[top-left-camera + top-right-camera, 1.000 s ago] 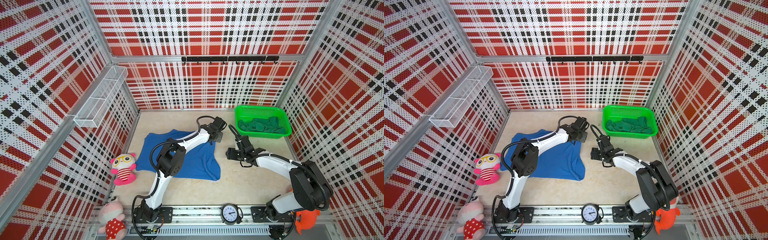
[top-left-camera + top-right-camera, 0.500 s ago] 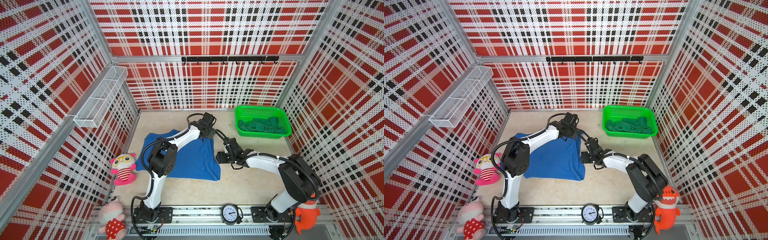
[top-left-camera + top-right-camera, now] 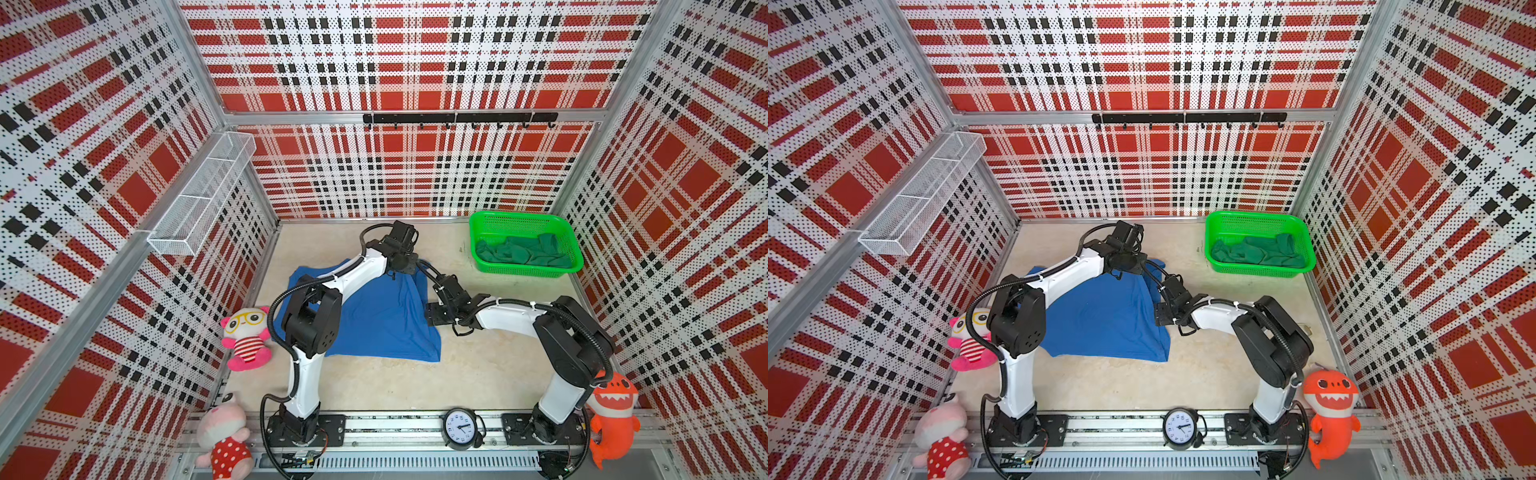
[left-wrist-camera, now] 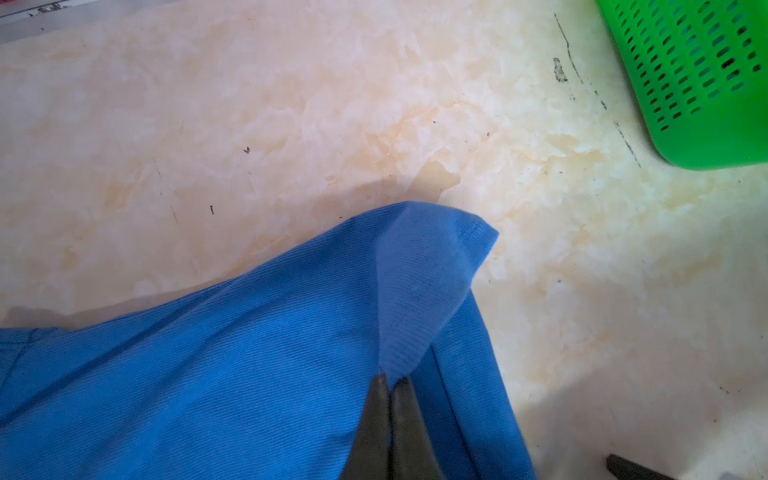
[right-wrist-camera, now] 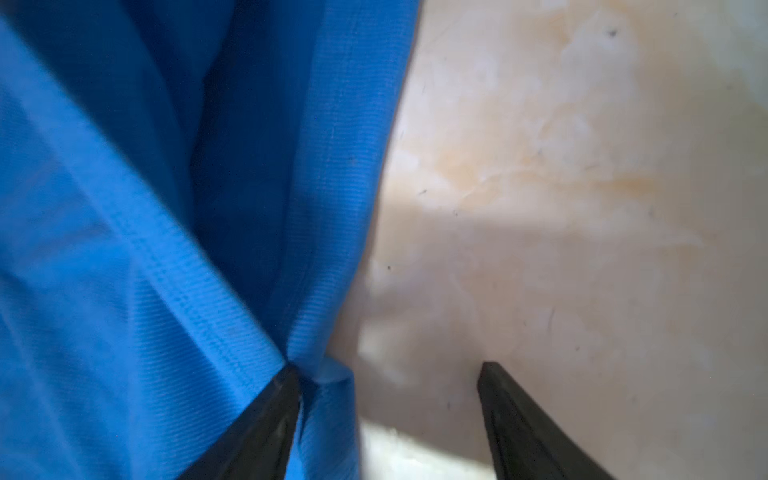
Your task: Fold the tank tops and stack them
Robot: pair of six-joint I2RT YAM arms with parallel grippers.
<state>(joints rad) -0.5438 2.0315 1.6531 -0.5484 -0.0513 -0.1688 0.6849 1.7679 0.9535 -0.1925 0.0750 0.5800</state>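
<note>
Royal-blue tank top (image 3: 386, 316), half hidden under the left arm (image 3: 357, 270), lies on the desk (image 3: 478, 374), hem toward 3 o'clock, its 1 o'clock hem corner pinched by the closed left fingers (image 4: 374, 424), right fingers (image 5: 523, 419) spread apart alongside.

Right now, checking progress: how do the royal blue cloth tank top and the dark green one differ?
The royal blue tank top lies on the table; the dark green tank top sits crumpled in the green mesh basket. The left gripper pinches the blue; nothing holds the green. Both are cloth.
</note>
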